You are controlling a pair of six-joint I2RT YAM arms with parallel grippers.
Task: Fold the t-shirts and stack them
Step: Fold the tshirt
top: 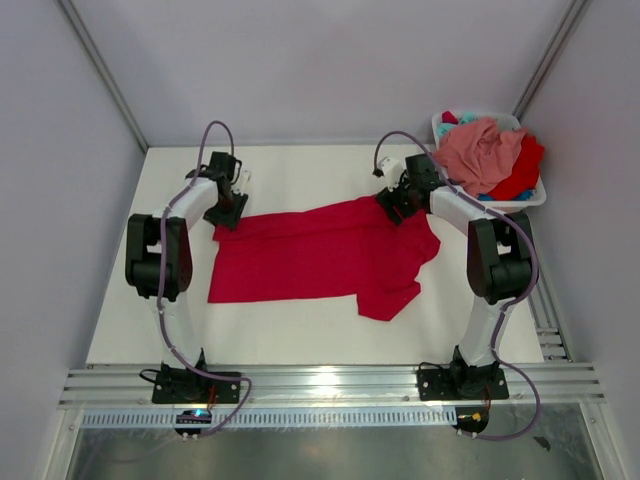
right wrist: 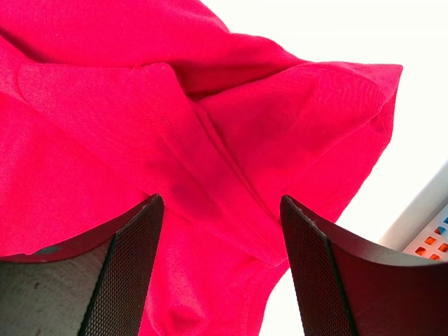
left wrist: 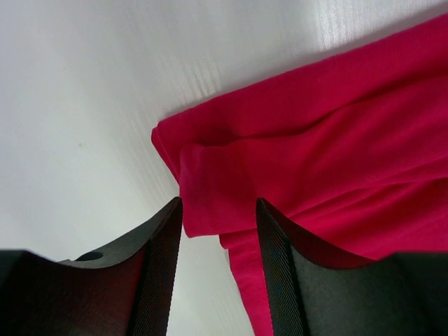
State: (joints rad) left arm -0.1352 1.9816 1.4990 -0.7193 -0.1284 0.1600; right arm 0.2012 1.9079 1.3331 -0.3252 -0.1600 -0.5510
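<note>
A bright red t-shirt (top: 320, 255) lies spread wide across the table, one sleeve hanging toward the near right. My left gripper (top: 228, 215) stands at its far left corner. In the left wrist view that folded corner (left wrist: 210, 182) sits partly between the open jaws of the left gripper (left wrist: 218, 203), with bare table beside it. My right gripper (top: 392, 208) is down at the shirt's far right part. In the right wrist view its jaws (right wrist: 220, 199) stand wide open over a seamed fold of red cloth (right wrist: 210, 161). More t-shirts sit in the basket: salmon pink (top: 482, 150), red (top: 522, 172) and a bit of teal (top: 466, 118).
The white plastic basket (top: 438, 124) stands at the far right corner, just beyond the right arm; its edge (right wrist: 420, 217) shows in the right wrist view. White walls close off the back and sides. A metal rail (top: 330, 385) runs along the near edge.
</note>
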